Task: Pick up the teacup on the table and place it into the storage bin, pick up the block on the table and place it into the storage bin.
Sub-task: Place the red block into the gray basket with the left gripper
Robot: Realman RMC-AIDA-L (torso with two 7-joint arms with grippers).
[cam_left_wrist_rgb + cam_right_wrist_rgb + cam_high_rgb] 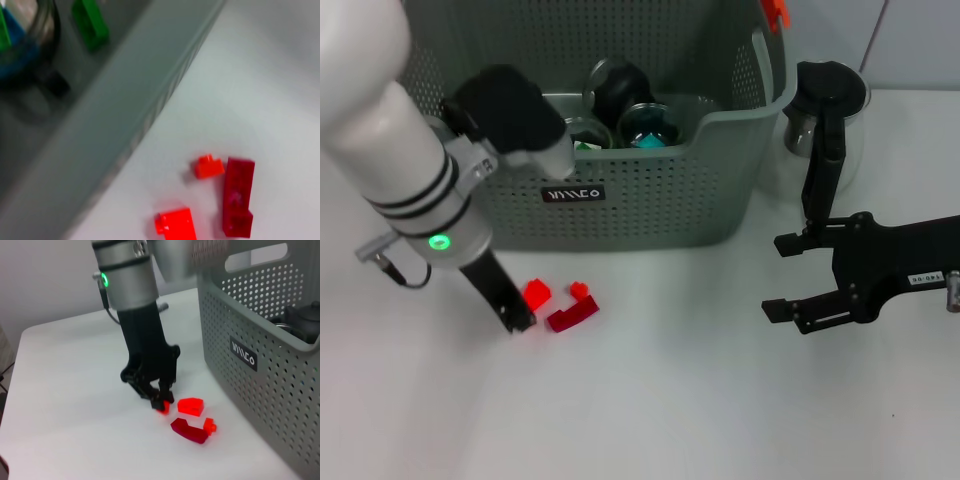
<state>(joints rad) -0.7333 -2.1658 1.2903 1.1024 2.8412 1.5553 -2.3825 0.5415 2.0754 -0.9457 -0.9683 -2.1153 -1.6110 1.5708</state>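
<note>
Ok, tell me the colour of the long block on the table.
Dark red long plastic block; left wrist view.

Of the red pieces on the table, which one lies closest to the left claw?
The bright red block is closest to the left claw. The small orange-red piece and the long dark red piece lie farther from it.

Head looks down; wrists closer — all share red blocks (536,293).
</note>
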